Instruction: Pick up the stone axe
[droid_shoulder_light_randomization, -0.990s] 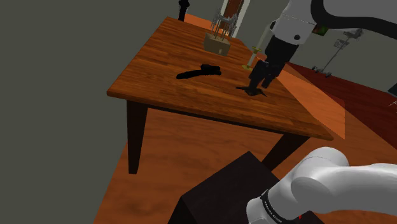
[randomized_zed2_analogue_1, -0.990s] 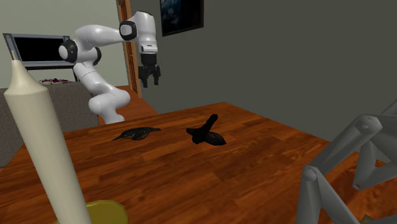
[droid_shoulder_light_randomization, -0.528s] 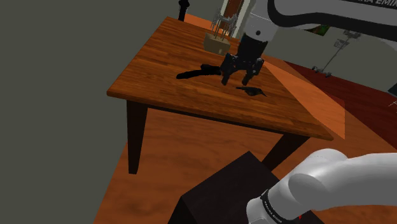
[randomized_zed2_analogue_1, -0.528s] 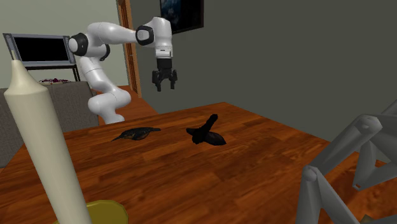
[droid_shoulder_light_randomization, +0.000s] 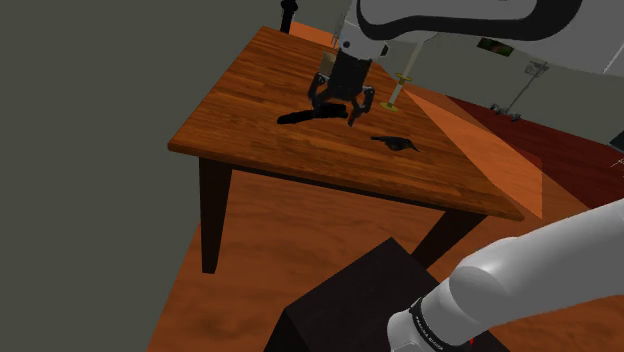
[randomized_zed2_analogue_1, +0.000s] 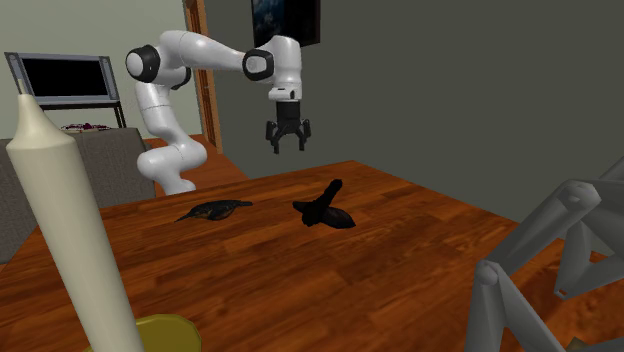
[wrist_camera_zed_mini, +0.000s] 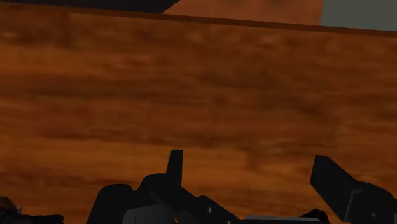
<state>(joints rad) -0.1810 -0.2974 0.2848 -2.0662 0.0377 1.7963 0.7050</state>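
The stone axe (droid_shoulder_light_randomization: 300, 115) is a black, long-handled shape lying flat on the brown wooden table (droid_shoulder_light_randomization: 250, 100). In the second exterior view the axe (randomized_zed2_analogue_1: 325, 210) lies mid-table, its handle pointing away. My black gripper (droid_shoulder_light_randomization: 340, 106) hangs open well above the table, not yet over the axe. Seen from the second exterior view, the gripper (randomized_zed2_analogue_1: 286, 146) is well above the table's far side with its fingers spread. In the wrist view the fingertips (wrist_camera_zed_mini: 175, 167) stand wide apart over bare wood, nothing between them.
A smaller flat black thing (droid_shoulder_light_randomization: 396, 143) lies on the table nearer the stand (droid_shoulder_light_randomization: 350, 310); it is also in the second exterior view (randomized_zed2_analogue_1: 213, 210). A pale candle (randomized_zed2_analogue_1: 60, 220) and a grey wire frame (randomized_zed2_analogue_1: 550, 270) stand close to that camera. The table edge (wrist_camera_zed_mini: 191, 18) runs ahead of the gripper.
The arm has swung toward the shoulder view's left, from the small black thing's side toward the axe. The fingers stayed open.
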